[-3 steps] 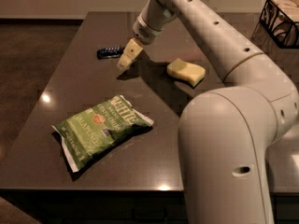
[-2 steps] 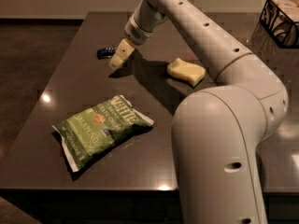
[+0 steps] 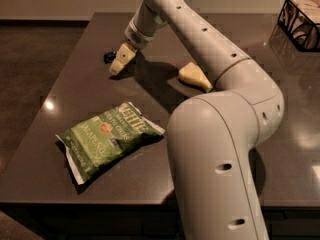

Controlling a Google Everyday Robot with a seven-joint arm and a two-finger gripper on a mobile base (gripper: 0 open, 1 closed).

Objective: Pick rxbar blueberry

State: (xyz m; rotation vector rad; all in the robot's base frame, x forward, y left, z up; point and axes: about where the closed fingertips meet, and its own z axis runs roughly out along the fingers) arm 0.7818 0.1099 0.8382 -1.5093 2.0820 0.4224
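Just beyond the tip of the gripper (image 3: 119, 64), on its far left side, lies the snack bar (image 3: 108, 57). Only a small dark blue end of it shows, and the rest is hidden behind the pale gripper. The gripper is low over the dark table (image 3: 70, 89), angled down, and sits right beside the bar or on it; I cannot tell which. The gripper is apart, not clamped on anything, though it reads as one pale block from this side.

The pick looks only partly done. The reach has brought the gripper to the bar, but the bar appears to lie flat on the table, so the grasp and the lift seem to be left.

To the gripper's right, a little nearer, a yellow sponge (image 3: 195, 76) lies beside the arm. Well in front of the gripper, toward the near edge, a green chip bag (image 3: 110, 139) lies flat. Far off to the gripper's right, at the back corner, stands a dark patterned box (image 3: 299, 23); what it holds cannot be made out.
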